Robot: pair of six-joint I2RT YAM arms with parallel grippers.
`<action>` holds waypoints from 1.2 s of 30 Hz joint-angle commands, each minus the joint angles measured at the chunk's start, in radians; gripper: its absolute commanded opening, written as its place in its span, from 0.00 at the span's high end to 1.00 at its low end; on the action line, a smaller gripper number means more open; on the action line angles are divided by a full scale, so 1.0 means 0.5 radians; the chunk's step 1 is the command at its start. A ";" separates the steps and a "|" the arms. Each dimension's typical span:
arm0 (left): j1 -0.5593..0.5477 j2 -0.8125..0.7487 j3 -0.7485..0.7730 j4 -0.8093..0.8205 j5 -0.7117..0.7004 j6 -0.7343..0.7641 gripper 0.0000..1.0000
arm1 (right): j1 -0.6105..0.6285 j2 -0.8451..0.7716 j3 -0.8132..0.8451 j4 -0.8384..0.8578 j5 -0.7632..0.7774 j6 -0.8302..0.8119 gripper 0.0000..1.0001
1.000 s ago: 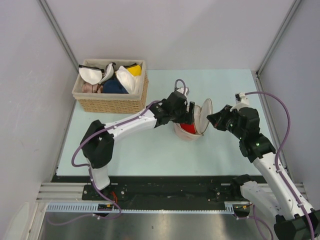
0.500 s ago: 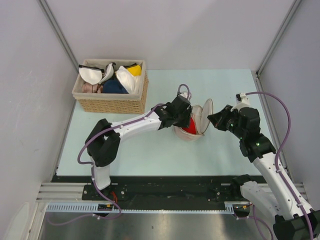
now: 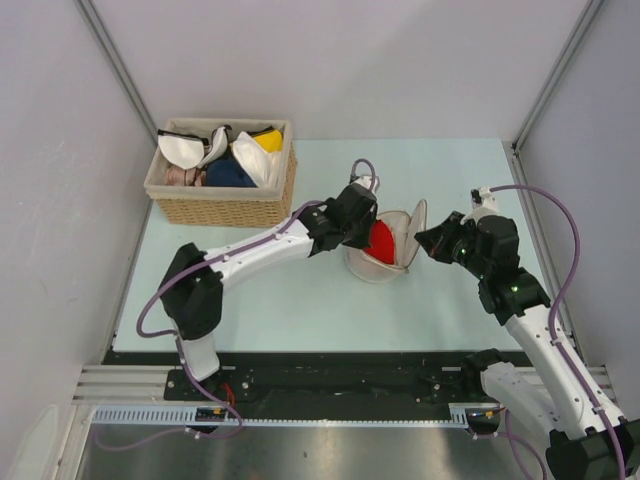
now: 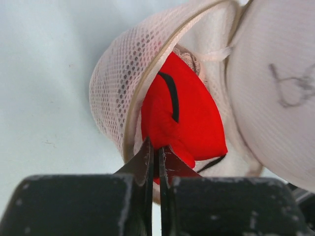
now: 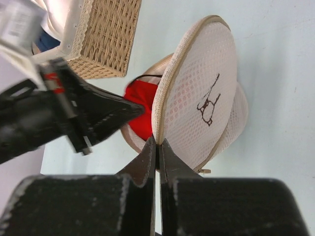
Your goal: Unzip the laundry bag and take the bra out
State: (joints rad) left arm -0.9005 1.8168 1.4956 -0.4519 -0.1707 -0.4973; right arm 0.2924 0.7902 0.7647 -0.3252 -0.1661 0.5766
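The laundry bag (image 3: 372, 268) lies on its side on the table (image 3: 300, 310), between the two sets of jaws. Its short axis runs from one gripper toward the other, and its mouth opens toward the right gripper (image 3: 421, 240). Its round flap (image 3: 412, 225) is swung open and stands on edge just in front of the right jaws. The jaws are pressed together on the flap's rim.

The left gripper (image 3: 368, 232) reaches into the mouth from the opposite side. Its jaws are squeezed together on the near edge of the red bra (image 3: 381, 243), which sits inside the bag with part of it bulging out of the opening.

The left wrist view shows the pinch closely. Red fabric is caught at the fingertips (image 4: 147, 155), a thin dark strap curves across the cup just beyond them, and the mesh wall wraps round to the left of the jaws. The right wrist view shows the flap's outer face with its small dark line drawing, directly ahead of those jaws. The other gripper's dark fingers lie to their left.

There is one bag and one red bra. There is also one wicker basket (image 3: 225, 207), well away from both jaws, holding perhaps five more bras; the pile is too tangled to count surely.
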 commanded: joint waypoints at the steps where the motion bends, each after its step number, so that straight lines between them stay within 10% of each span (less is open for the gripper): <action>1: -0.012 -0.313 0.129 0.029 0.007 0.031 1.00 | -0.008 -0.025 -0.005 0.043 -0.017 0.019 1.00; 36: -0.015 -0.676 0.162 0.066 0.182 0.040 1.00 | -0.002 -0.151 -0.090 -0.071 -0.005 0.068 1.00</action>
State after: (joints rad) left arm -0.9012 1.5715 1.4906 -0.4374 -0.0853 -0.5030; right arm 0.2909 0.7124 0.7330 -0.3611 -0.1841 0.6102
